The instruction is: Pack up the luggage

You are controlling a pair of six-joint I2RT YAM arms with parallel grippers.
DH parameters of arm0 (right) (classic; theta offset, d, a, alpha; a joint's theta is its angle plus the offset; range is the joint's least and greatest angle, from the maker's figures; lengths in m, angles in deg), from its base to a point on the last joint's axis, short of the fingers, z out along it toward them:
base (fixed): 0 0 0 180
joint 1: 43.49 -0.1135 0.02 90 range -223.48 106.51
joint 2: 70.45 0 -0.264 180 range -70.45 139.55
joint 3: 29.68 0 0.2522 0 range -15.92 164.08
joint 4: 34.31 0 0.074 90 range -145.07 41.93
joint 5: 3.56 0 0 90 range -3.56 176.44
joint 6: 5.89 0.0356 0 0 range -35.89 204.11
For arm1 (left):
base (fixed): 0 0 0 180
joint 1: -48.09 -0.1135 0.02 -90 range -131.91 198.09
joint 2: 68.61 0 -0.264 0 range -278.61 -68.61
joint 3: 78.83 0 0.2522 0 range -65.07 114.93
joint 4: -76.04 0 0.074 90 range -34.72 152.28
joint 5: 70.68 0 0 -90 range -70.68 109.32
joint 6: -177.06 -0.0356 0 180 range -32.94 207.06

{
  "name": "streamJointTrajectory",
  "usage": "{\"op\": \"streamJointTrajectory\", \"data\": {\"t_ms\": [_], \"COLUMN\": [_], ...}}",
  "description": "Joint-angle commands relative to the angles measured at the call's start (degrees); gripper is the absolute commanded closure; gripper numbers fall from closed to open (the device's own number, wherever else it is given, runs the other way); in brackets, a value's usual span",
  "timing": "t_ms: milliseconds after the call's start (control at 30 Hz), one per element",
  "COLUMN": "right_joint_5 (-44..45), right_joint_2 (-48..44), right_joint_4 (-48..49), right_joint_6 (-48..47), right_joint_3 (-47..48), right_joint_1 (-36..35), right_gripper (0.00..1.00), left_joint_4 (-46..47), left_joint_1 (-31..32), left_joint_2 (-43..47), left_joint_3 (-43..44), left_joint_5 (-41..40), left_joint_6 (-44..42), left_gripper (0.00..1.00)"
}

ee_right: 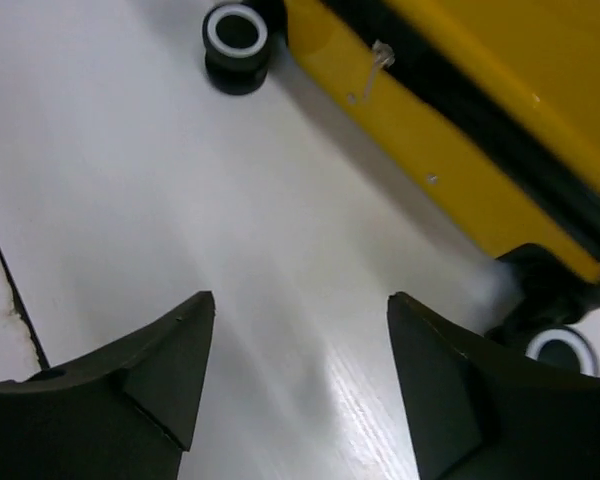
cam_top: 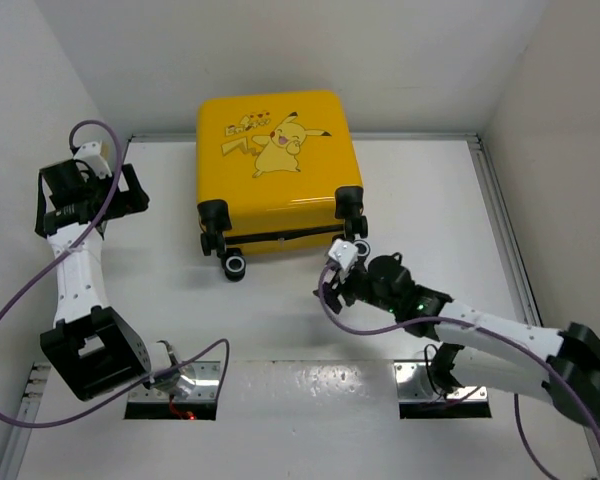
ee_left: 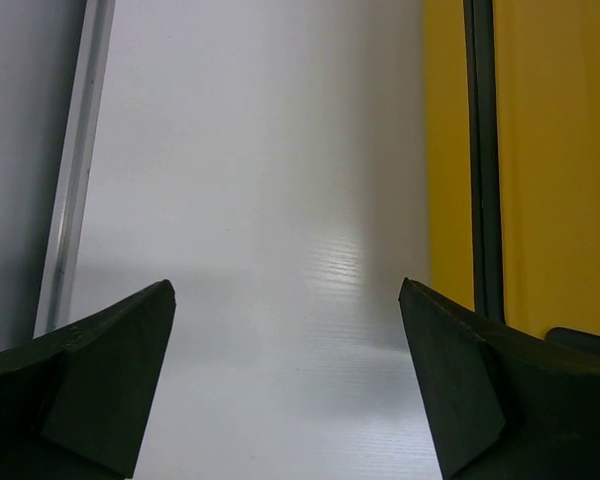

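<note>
The luggage (cam_top: 275, 160) is a glossy yellow hard-shell suitcase with a Pikachu print. It lies flat and closed at the back middle of the table, its black wheels (cam_top: 235, 265) toward me. My left gripper (cam_top: 92, 190) is open and empty, off the case's left side. In the left wrist view, my left gripper (ee_left: 285, 290) is over bare table, with the luggage's side (ee_left: 560, 150) and dark zipper band to the right. My right gripper (cam_top: 330, 285) is open and empty just in front of the wheels. The right wrist view shows my right gripper (ee_right: 300, 300), the luggage (ee_right: 500, 60) and two wheels (ee_right: 235, 35).
White walls close in the table on the left, back and right. A metal rail (ee_left: 75, 150) runs along the left wall foot. The white tabletop (cam_top: 410, 190) lies open right of the case. No loose items show.
</note>
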Motion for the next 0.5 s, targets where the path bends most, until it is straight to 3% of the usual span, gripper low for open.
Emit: {"op": "streamJointTrajectory", "data": {"t_ms": [0,33,67,100,133,267,467], "right_joint_5": [15.44,15.20,15.63,16.33,18.08,28.26,37.85], "right_joint_2": [4.66,8.41,9.50,11.42,13.18,21.94,31.99], "right_joint_4": [16.83,15.10,14.73,15.25,23.09,40.36,36.53], "right_joint_6": [2.78,4.20,9.70,12.01,14.56,13.44,25.91], "right_joint_3": [-0.26,2.35,2.99,3.34,1.08,-2.90,7.45], "right_joint_1": [-5.81,-5.74,-5.82,-5.83,-6.52,-13.45,-13.56], "right_gripper": [0.32,0.47,0.54,0.58,0.61,0.60,0.59], "left_joint_4": [-0.51,-0.51,-0.51,-0.51,0.10,0.10,0.63], "left_joint_1": [-0.35,-0.96,-0.97,-0.97,-0.97,-0.97,-0.97], "left_joint_2": [1.85,3.24,3.78,4.30,5.09,6.24,6.77], "left_joint_3": [1.50,0.98,0.28,0.27,-1.12,-3.32,-4.47], "left_joint_5": [0.26,1.57,1.59,2.11,2.11,-0.08,-0.70], "left_joint_6": [1.39,1.40,1.40,2.01,2.01,3.33,4.56], "left_gripper": [0.00,0.00,0.00,0.00,0.00,0.00,0.00]}}
